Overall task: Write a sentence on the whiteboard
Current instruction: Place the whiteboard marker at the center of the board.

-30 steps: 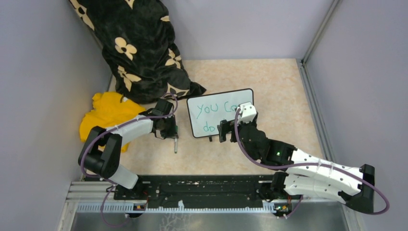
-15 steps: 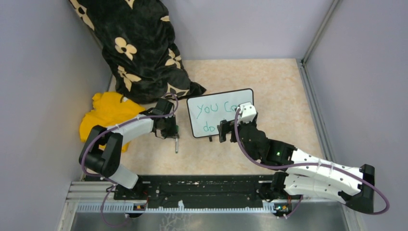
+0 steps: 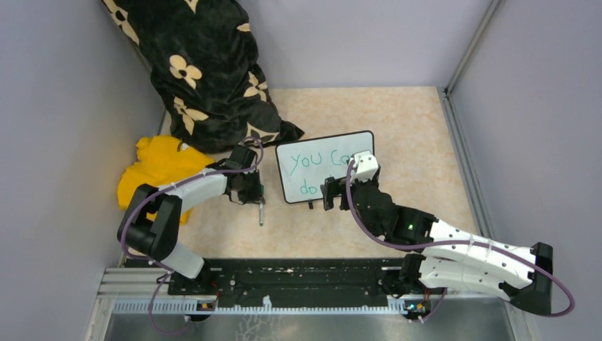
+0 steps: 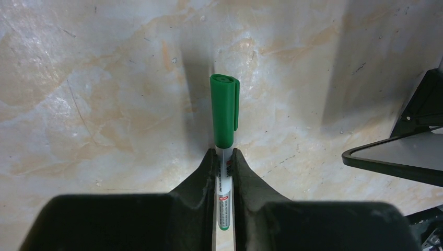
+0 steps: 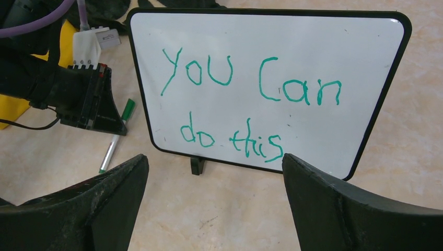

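At 9 o'clock on the bench lies a yellow cloth, with a dark flowered cloth heaped at 11. Just right of them the left claw is closed on the white barrel of the pen. The green cap is on and points to 12 o'clock in the wrist view, and the pen seems to tilt, its cap end raised off the bench. The board stands at the middle, leaning back on its small feet, its corner just beside the pen at 3 o'clock. It bears the sentence "you can do this" in two green lines, so the writing looks done and the step in hand is probably letting the pen go. To do that well, the fingers should part only a little and the arm rise straight up, so that the round barrel is not nudged into a roll towards the board's foot. Any sweep towards 3 o'clock risks knocking the frame. Further right, at 5 o'clock from the board, the right claw hangs wide open and empty, facing the lettering. It should pull back low and away from the glossy face, since fresh ink smears at a touch.
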Action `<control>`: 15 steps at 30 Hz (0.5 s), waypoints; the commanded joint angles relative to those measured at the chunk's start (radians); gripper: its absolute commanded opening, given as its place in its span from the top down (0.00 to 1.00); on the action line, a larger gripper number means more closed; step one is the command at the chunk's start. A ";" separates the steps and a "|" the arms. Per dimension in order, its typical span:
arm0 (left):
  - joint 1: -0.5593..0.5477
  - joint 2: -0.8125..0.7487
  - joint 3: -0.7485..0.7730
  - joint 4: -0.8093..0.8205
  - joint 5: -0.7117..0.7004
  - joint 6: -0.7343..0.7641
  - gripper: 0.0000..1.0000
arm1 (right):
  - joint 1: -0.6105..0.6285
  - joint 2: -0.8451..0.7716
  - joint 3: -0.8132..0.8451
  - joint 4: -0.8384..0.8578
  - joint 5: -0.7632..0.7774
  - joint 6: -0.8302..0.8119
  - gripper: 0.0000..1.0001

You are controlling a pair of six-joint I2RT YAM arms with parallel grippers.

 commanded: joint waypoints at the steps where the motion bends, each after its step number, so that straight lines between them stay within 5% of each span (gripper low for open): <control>1: 0.005 0.025 0.014 -0.008 0.007 0.009 0.85 | -0.006 -0.011 -0.006 0.023 -0.001 -0.006 0.05; 15: 0.005 0.032 0.018 -0.011 0.008 0.009 0.81 | -0.006 -0.016 -0.012 0.024 -0.003 -0.007 0.05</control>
